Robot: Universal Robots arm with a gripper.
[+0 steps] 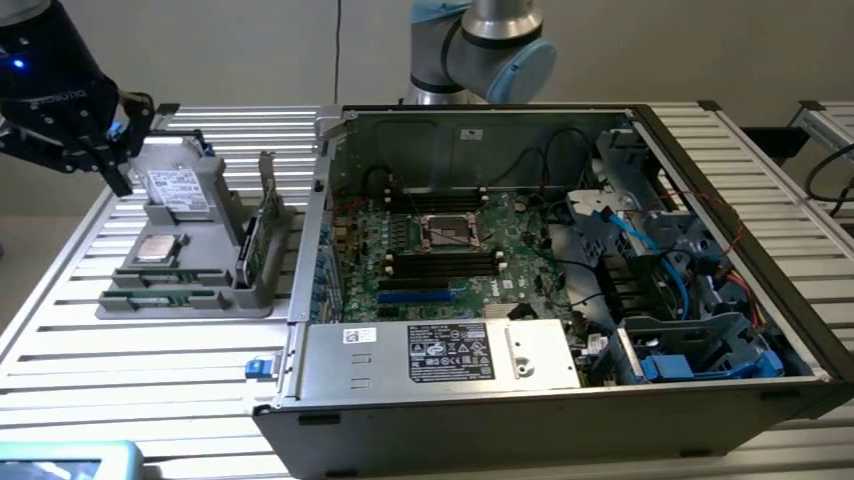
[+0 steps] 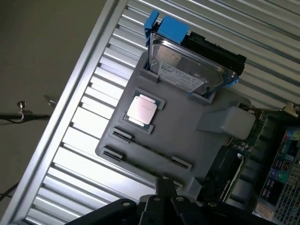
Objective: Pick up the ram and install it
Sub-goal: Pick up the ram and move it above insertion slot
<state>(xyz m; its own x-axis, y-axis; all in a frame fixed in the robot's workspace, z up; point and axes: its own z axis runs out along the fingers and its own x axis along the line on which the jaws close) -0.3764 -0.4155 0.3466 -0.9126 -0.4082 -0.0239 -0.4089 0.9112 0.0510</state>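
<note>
Exterior view: the claw (image 1: 114, 165) hangs over the far end of the grey tray (image 1: 200, 265), which sits on the table (image 1: 80, 350) at the exterior view's left.
Claw: its fingers are together, with nothing between them.
Ram: two rams seem to stand on edge in the tray's two long front slots, apart from the claw and near the tray's front edge.
Done: as far as I can judge, nothing yet; neither ram is lifted.
Left: the whole job, I judge: the grasp, the carry to the open computer case (image 1: 534, 430) and the seating in the green board (image 1: 454, 275) inside it.
Count, task's thing: two rams that I can make out.
Count, tray: one hard drive (image 2: 187, 75), one silver chip (image 2: 142, 110), one upright green card (image 1: 267, 230).
Count, rest: one tray, one computer case, one claw.
</note>
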